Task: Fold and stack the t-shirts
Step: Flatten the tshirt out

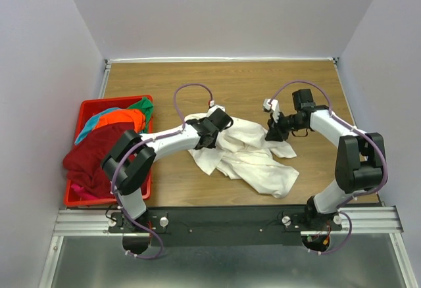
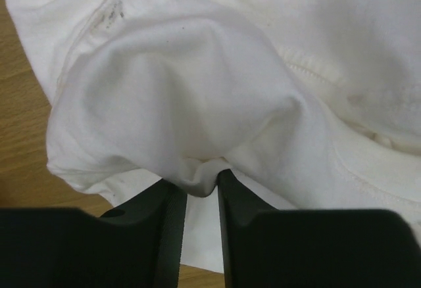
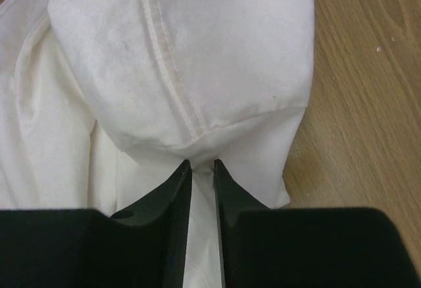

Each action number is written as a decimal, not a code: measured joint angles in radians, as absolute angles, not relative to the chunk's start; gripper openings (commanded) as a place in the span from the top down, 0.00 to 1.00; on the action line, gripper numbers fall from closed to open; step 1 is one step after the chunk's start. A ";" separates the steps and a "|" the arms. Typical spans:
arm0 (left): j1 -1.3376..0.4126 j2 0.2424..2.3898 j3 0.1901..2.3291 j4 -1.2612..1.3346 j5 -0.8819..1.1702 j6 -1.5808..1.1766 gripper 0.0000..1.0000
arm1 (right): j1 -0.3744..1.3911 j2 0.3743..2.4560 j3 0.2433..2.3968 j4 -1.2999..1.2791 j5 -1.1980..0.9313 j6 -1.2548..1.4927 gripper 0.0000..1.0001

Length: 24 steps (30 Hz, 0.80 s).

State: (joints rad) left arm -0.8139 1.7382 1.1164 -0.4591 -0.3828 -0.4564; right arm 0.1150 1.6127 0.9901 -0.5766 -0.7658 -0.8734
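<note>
A large white t-shirt (image 1: 253,160) lies crumpled in the middle of the wooden table. My left gripper (image 1: 212,127) sits at its left end, my right gripper (image 1: 273,130) at its right end. In the left wrist view the left gripper (image 2: 202,186) pinches a bunched fold of the white t-shirt (image 2: 197,91) between its fingertips. In the right wrist view the right gripper (image 3: 202,167) is nipped on a hemmed edge of the white t-shirt (image 3: 197,58). The other t-shirts, dark red (image 1: 97,158), orange (image 1: 120,118), teal (image 1: 87,131) and green (image 1: 144,107), are heaped in the basket.
A red plastic basket (image 1: 71,200) stands at the table's left edge, the dark red shirt spilling over its side. Bare wood (image 1: 243,81) stretches behind the white shirt to the back wall. A metal rail (image 1: 230,219) with the arm bases runs along the near edge.
</note>
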 measured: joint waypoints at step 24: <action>-0.844 1.259 1.301 -0.420 -0.198 -0.263 1.00 | 0.115 1.297 1.454 -0.686 -0.516 -0.662 0.99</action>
